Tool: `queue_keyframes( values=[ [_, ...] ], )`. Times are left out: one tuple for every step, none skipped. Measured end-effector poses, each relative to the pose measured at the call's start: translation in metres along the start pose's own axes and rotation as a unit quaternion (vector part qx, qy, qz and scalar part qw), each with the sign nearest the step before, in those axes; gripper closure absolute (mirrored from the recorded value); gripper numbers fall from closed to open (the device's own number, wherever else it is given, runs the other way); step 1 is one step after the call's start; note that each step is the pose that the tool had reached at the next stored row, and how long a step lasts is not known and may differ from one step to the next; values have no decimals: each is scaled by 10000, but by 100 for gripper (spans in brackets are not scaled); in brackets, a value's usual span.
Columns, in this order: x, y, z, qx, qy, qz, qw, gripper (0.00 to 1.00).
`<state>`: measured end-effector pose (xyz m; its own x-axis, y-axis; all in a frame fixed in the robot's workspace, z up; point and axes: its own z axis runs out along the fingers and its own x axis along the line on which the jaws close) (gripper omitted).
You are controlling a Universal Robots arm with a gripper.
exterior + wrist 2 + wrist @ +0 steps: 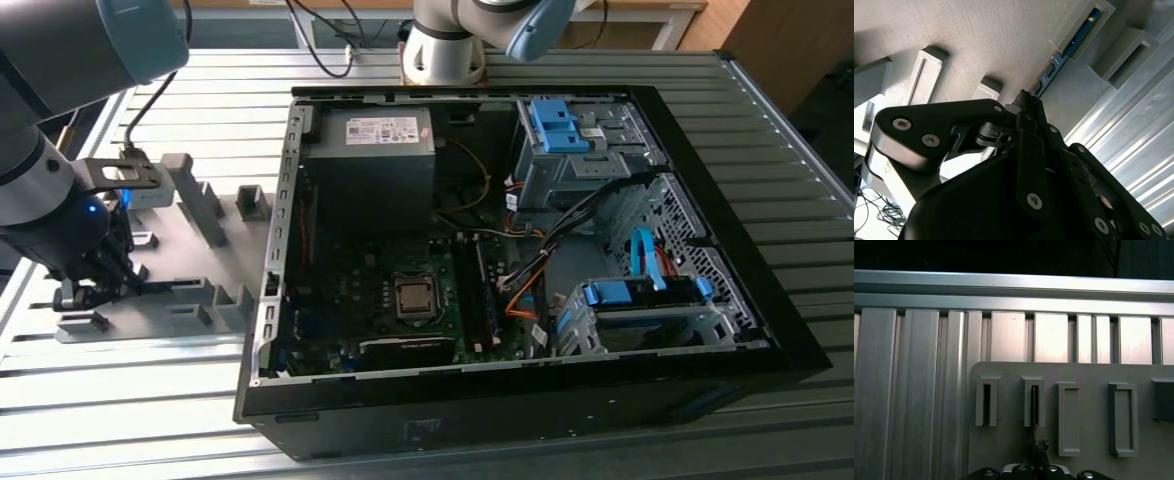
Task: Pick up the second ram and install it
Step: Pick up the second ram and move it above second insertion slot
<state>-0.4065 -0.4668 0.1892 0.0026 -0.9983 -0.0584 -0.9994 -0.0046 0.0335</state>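
Observation:
The second ram, a thin blue-green board, stands on edge in a slot of the grey fixture. In the first wrist view the second ram shows edge-on as a thin dark line in one slot block. My gripper is down at the near end of the stick, its dark fingers closed together on the board's edge. From the exterior view, the gripper hangs low over the grey fixture at the exterior view's left, beside the open computer case. The motherboard's long memory slots lie inside the case.
Raised grey fixture blocks stand around the gripper, and other slot blocks sit beside the ram's block. The case holds a power supply, blue drive cages, and loose cables. Another arm's base stands behind the case.

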Motion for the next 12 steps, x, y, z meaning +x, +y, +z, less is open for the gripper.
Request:
queue_keyframes(
  values=[
    [0, 0, 0, 0, 0, 0, 10000, 86],
    [0, 0, 0, 0, 0, 0, 10000, 86],
    [0, -1, -2, 1, 1, 0, 10000, 86],
    [-1, 0, -8, 1, 4, 0, 10000, 86],
    [-1, 1, -19, 0, 6, 0, 10000, 86],
    [-2, 1, -33, 0, 6, 0, 10000, 86],
    [-3, 1, -48, 0, 7, 0, 10000, 86],
    [-4, 2, -62, 0, 10, 1, 10000, 86],
    [-5, 2, -78, 0, 12, 1, 10000, 86],
    [-5, 3, -94, 0, 13, 1, 10000, 86],
    [-7, 4, -110, 0, 13, 1, 10000, 86],
    [-7, 4, -126, 0, 13, 1, 10000, 86]
  ],
)
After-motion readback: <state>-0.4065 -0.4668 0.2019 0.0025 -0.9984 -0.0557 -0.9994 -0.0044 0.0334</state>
